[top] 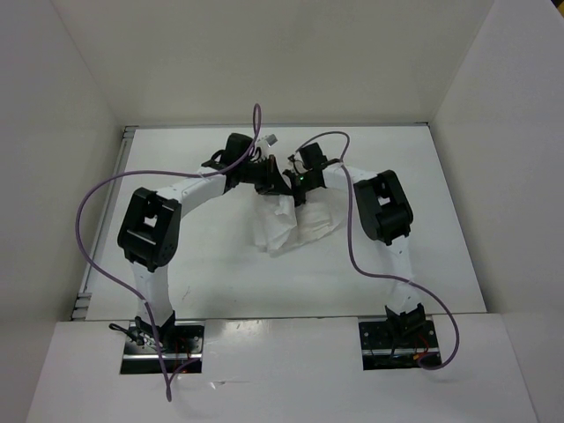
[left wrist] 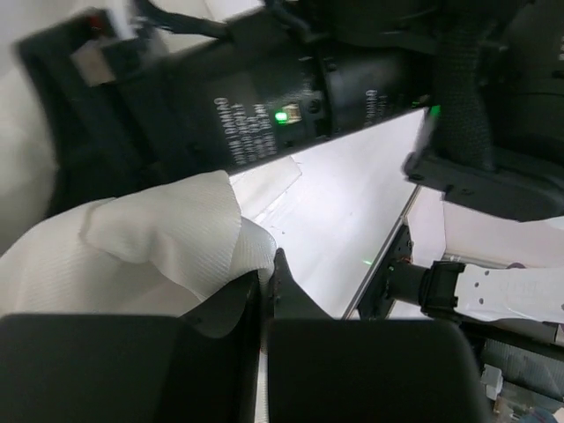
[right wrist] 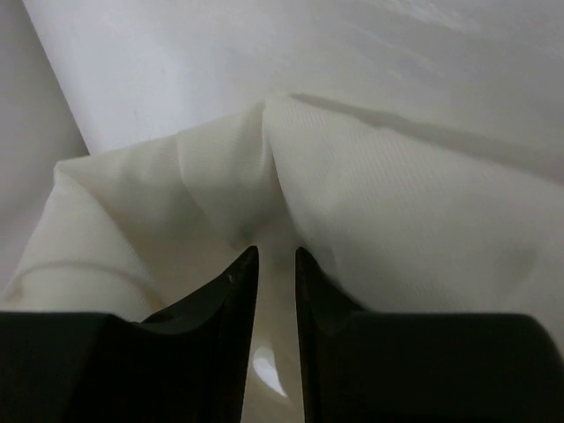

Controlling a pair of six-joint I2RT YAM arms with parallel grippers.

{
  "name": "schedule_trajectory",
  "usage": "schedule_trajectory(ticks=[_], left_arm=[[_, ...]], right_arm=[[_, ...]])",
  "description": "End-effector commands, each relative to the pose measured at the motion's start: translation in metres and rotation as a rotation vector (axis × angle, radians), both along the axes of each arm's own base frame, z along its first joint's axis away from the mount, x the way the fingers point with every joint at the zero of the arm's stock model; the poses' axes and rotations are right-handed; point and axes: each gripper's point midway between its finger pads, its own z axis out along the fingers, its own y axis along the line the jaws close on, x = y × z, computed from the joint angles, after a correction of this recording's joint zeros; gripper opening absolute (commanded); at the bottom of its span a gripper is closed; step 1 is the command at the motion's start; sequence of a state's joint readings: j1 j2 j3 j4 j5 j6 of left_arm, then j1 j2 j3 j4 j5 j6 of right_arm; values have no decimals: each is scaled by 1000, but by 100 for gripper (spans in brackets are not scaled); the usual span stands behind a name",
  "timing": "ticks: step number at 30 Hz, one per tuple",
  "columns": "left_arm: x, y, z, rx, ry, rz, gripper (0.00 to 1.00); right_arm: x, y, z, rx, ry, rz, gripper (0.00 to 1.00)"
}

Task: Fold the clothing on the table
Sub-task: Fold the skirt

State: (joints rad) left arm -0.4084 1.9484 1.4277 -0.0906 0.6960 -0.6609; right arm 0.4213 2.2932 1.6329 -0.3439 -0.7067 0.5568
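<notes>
Both arms reach forward and meet mid-table, the left gripper (left wrist: pixel 264 282) pinched closed, the right gripper (right wrist: pixel 275 264) narrowly parted.

1. The clothing (top: pixel 291 225) is a white, thin garment with a fine ribbed weave, bunched into a crumpled heap rather than spread flat.
2. It sits near the middle of the table (top: pixel 220 282), slightly toward the far side, with its upper part raised and its lower edge trailing loosely on the surface.
3. Close up, the fabric (right wrist: pixel 370 211) rises into a peaked ridge with soft folds falling to either side.
4. The table is a flat, plain matte white surface, far larger than the garment.
</notes>
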Motion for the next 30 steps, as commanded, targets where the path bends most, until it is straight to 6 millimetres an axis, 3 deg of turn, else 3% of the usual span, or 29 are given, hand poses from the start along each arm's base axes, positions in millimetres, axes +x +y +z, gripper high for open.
schedule_trajectory(ticks=[1,3,5,7,13,14,15,17,21,25,30], left_arm=[[13,0,19,-32,-74,7,0],[15,10,16,-28,-66,27,0],[17,15,12,-26,-62,38,0],[15,16,13,-23,-72,33,0],[9,13,9,-41,-55,2,2],[5,11,5,-57,-26,-20,25],[4,8,10,-80,-44,-42,39],[-14,-5,6,-131,21,-100,57],[-20,-22,28,-234,0,-144,73],[-20,-21,66,-235,-65,-162,73],[-17,13,112,-218,-177,-103,74]], right_arm=[[20,-31,69,8,-131,-73,29],[25,-57,73,-42,-140,-119,30],[21,-72,83,-62,-134,-139,32],[17,-84,79,-70,-116,-160,33],[0,-93,59,-110,-72,-181,34],[-5,-95,59,-115,-73,-194,35],[-7,-96,59,-116,-72,-194,35],[-9,-98,64,-117,-90,-200,37],[-21,-98,60,-103,-91,-168,41],[-32,-97,63,-72,-108,-146,46],[-25,-104,93,-90,-217,-188,52]])
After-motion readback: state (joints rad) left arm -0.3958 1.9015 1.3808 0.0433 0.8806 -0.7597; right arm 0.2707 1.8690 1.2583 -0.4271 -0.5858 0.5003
